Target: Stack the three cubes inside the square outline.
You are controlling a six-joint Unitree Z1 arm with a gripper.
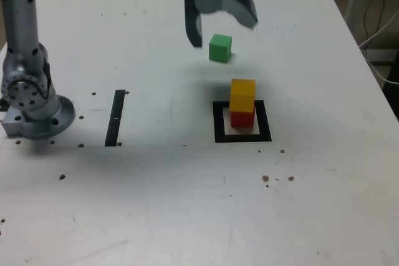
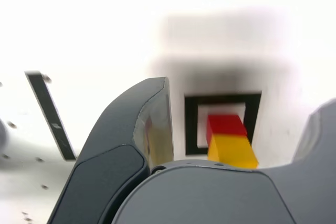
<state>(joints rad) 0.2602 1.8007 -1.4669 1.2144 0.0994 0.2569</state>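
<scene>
Released tool (image 1: 224, 34), yellow cube (image 1: 242, 95) on red cube (image 1: 242, 119), black outline (image 1: 219, 123) around (room inside), green cube (image 1: 220, 48) apart

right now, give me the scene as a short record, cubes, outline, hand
outline: black square border on the table, pale centre
red cube: inside the outline
yellow cube: stacked on the red cube
green cube: on the table, outside the outline
hand: open, holding nothing, above the table
stack: two cubes, green one not yet added
</scene>
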